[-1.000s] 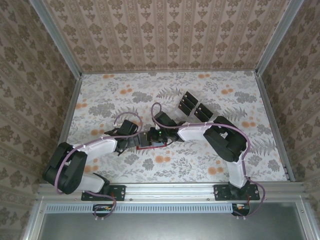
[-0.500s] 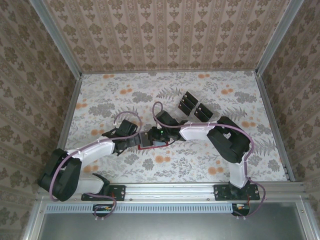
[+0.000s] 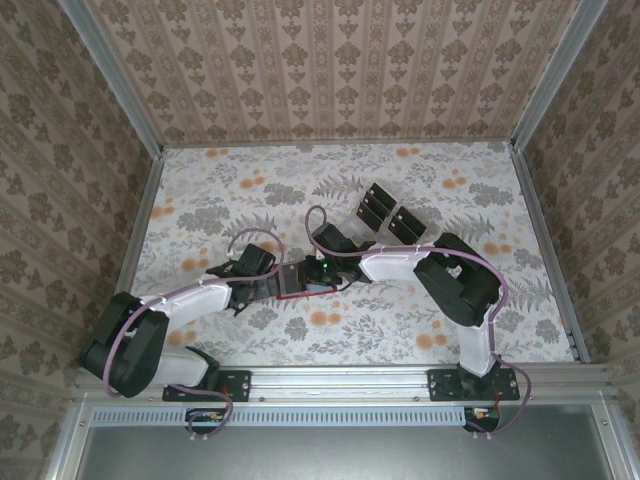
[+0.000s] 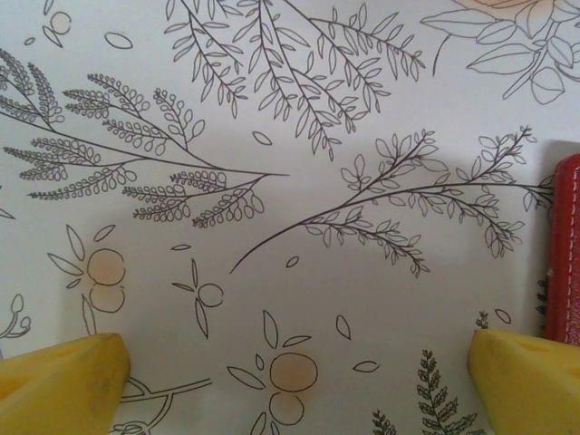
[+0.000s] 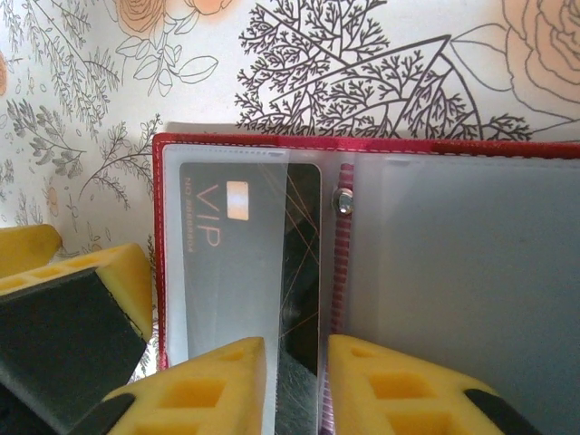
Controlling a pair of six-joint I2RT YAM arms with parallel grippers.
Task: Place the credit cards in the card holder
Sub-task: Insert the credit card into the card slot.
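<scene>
A flat black VIP card point(image 5: 217, 240) is lying in a clear pocket of the open red folding wallet point(image 5: 453, 149). Over the card the right claw point(image 5: 294, 390) is hanging, its jaws a little apart; I cannot tell if it is pinching anything. Just left of the wallet the left claw point(image 4: 294, 385) is hovering, wide open and empty. More black cards point(image 3: 390, 213) are sitting behind the wallet.

top external: high at near edge, looking down on whole table point(image 3: 200, 200) | left wrist: close, facing down, card holder point(image 4: 566, 254) at right edge | right wrist: very close above it | shared: card holder
</scene>
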